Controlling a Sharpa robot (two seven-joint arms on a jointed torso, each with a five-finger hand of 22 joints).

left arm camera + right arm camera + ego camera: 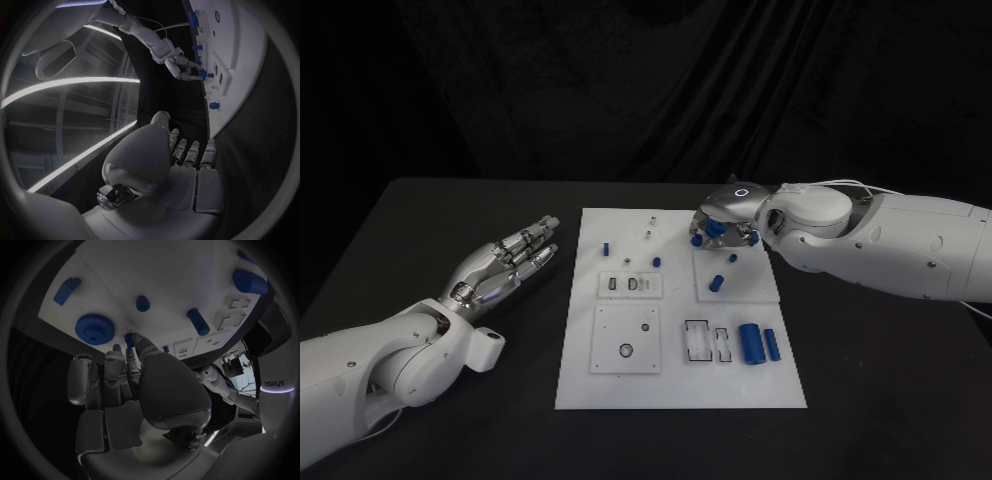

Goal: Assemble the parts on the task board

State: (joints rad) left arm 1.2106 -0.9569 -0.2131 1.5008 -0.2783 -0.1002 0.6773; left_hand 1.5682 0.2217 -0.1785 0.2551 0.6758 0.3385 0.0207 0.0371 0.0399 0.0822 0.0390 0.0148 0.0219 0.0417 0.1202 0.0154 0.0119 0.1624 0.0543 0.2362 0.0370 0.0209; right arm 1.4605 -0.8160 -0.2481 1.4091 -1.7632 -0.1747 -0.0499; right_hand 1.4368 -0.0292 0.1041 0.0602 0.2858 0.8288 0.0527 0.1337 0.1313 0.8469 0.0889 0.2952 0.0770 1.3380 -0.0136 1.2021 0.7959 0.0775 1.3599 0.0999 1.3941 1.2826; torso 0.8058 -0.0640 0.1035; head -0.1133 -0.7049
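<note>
Task board [678, 390] lies between the released left robot hand [514, 258] and the right robot hand [726, 222], pinching a blue part [129, 338].

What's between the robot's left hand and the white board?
Only bare black table separates the open left hand from the white task board, seen in the head view.

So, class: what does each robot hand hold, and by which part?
The left robot hand holds nothing. The right robot hand touches a small blue part; a grip cannot be told.

Bare black table [430, 230] around the left hand [509, 262]; right hand [726, 222] over the task board [678, 385] among upright blue parts [715, 283].
</note>
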